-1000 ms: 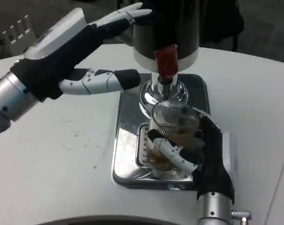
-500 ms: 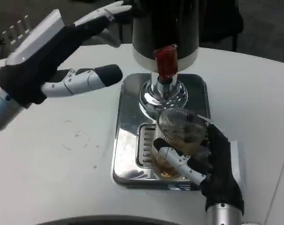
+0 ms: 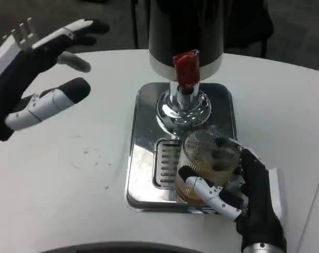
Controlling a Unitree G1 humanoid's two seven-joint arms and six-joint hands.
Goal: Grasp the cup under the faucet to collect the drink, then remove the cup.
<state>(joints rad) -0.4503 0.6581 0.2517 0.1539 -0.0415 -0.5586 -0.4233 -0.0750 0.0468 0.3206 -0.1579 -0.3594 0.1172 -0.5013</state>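
A clear ribbed cup (image 3: 205,164) with amber drink in its bottom stands at the front right edge of the chrome drip tray (image 3: 146,137), forward and right of the faucet. My right hand (image 3: 238,197) grips it from the right and front. The faucet has a red lever (image 3: 186,69) over a chrome spout (image 3: 183,106), under a black dispenser (image 3: 185,29). My left hand (image 3: 27,79) hovers open at the far left, fingers spread, well away from the dispenser.
The white round table (image 3: 69,168) lies around the tray, with a few small specks left of it. A slotted grate (image 3: 166,162) sits in the tray beside the cup. Dark floor and a white slatted object (image 3: 19,31) lie beyond the table edge.
My right hand has drawn the cup toward me and to the right, out from under the spout. My left hand has pulled back to the left, away from the dispenser.
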